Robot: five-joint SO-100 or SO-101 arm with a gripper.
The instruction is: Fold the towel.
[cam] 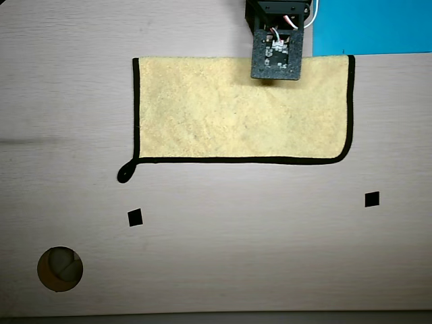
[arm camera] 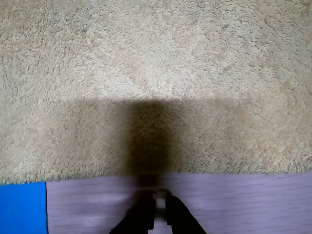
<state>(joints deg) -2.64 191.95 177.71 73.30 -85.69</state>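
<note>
The pale yellow towel point(cam: 223, 115) lies flat on the wooden table as a wide rectangle. It has black edging on the left, bottom and right sides and a black loop point(cam: 125, 173) at its lower left corner. Its top edge shows no edging. In the wrist view the towel point(arm camera: 156, 73) fills the upper part. My gripper point(arm camera: 158, 207) sits just off this plain edge, over bare table, with the fingertips close together and nothing between them. In the overhead view my arm point(cam: 275, 50) covers the towel's top edge right of centre and hides the fingers.
A flat bright blue sheet point(cam: 371, 27) lies at the top right, beside the arm, and it also shows in the wrist view point(arm camera: 22, 207). Two small black square marks point(cam: 135, 217) point(cam: 372, 199) sit below the towel. A round hole point(cam: 60, 268) is at the table's lower left.
</note>
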